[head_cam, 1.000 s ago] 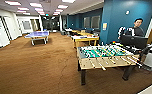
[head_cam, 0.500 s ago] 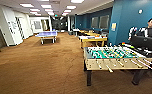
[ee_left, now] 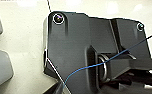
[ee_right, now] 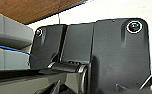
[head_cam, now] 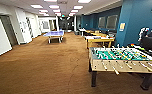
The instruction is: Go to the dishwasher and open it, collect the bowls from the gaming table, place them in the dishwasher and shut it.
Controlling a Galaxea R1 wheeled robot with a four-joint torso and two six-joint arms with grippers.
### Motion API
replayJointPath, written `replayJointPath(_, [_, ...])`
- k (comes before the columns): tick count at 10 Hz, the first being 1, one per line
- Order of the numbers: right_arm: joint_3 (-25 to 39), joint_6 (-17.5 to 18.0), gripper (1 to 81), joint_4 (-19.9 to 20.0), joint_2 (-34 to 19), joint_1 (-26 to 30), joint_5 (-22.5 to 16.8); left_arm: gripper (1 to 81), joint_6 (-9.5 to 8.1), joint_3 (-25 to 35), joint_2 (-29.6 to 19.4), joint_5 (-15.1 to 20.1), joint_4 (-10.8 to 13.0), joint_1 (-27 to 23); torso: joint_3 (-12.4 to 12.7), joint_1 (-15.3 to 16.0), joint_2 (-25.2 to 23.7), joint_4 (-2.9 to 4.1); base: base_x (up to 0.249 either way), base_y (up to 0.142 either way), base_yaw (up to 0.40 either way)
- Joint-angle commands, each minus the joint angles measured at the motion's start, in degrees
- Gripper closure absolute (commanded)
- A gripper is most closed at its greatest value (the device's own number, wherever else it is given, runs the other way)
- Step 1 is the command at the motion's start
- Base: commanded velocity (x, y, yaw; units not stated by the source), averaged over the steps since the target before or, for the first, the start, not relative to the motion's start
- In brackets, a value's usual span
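Carpet [head_cam: 42, 67]: rust brown, uniform. Table-football table [head_cam: 122, 60]: green field, pale wood sides, black legs. Gaming table [head_cam: 100, 39]: pale yellow sides, white top. Ping-pong table [head_cam: 54, 33]: blue top. Right wall [head_cam: 139, 20]: teal blue. Left wall [head_cam: 14, 22]: white. Ceiling panels [head_cam: 37, 6]: bright white.

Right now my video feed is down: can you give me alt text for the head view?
A table-football table with a green field stands close on the right of a carpeted games room. Behind it is the gaming table with pale yellow sides, and farther back a blue table-tennis table.
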Motion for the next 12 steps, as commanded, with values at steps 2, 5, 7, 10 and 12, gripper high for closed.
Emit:
replayJointPath(2, [0.19, -0.22, 1.0, -0.88, -0.05, 2.63, -2.27, 1.0, -0.09, 0.01, -0.78, 3.07, -0.29, -2.23, 0.0, 0.0, 0.0, 0.0, 0.0, 0.0, 0.056])
replayJointPath(5, [-0.07, -0.22, 1.0, -0.96, -0.14, 2.54, -2.27, 1.0, -0.09, 0.01, -0.61, 3.08, -0.29, -2.23, 0.0, 0.0, 0.0, 0.0, 0.0, 0.0, 0.0])
replayJointPath(7, [-0.07, -0.22, 1.0, -0.96, -0.14, 2.54, -2.27, 1.0, -0.09, 0.01, -0.52, 3.08, -0.29, -2.23, 0.0, 0.0, 0.0, 0.0, 0.0, 0.0, 0.0])
replayJointPath(10, [-0.16, -0.22, 1.0, -0.96, -0.13, 2.54, -2.27, 1.0, -0.17, 0.01, -0.26, 3.08, -0.47, -2.23, 0.0, -0.02, 0.0, 0.0, 0.0, 0.0, 0.0])
replayJointPath(12, [-0.07, -0.22, 1.0, -0.96, -0.05, 2.45, -2.18, 1.0, -0.26, -0.07, -0.26, 3.17, -0.47, -2.23, 0.0, -0.02, 0.0, 0.0, 0.0, 0.0, 0.0])
